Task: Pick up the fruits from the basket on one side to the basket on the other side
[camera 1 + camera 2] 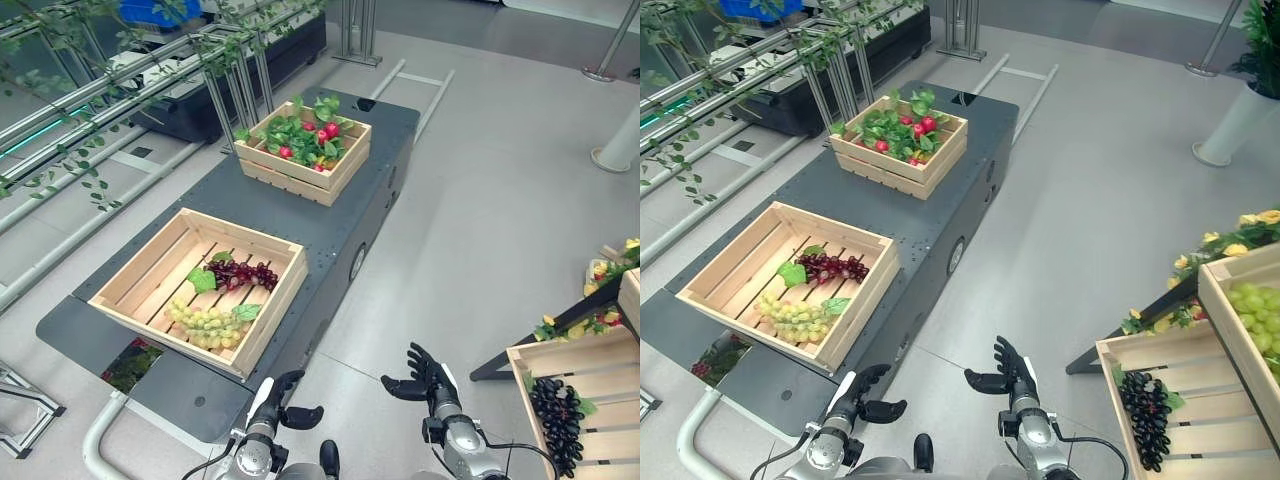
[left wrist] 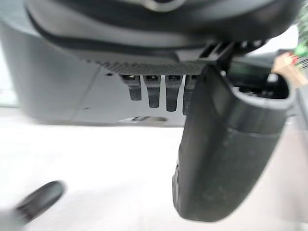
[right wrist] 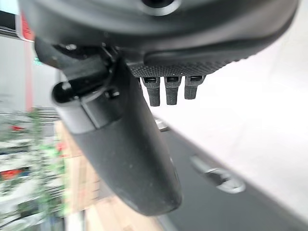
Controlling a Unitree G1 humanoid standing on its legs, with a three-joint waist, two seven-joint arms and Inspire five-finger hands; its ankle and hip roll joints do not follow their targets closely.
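Left hand [image 1: 272, 403] and right hand [image 1: 428, 377] low over grey floor, fingers straight and relaxed, thumbs out, holding nothing, touching nothing. Same loose spread in each wrist view: short dark fingertips [image 2: 155, 91] beside a thick thumb [image 2: 226, 144], open floor beyond.

Ahead, dark cart [image 1: 200, 215] carrying two wooden crates. Near crate [image 1: 276, 310] with purple grapes [image 1: 240, 272] lying just beside green grapes [image 1: 208, 322] on the slats, a few leaves between. Far crate [image 1: 300, 180] packed with green leaves and red fruit [image 1: 326, 131].

On the robot's right, slanted stand with a side crate [image 1: 1130, 352] holding black grapes [image 1: 1146, 414], well apart from both hands.

Right eye view adds an upper crate [image 1: 1220, 300] of pale green grapes [image 1: 1260, 312] above the black ones, plus yellow flowers [image 1: 1238, 248] along the stand; left eye view catches just the corner of that upper crate. Both eye views show metal rails with hanging vines [image 1: 70, 100] at far left.
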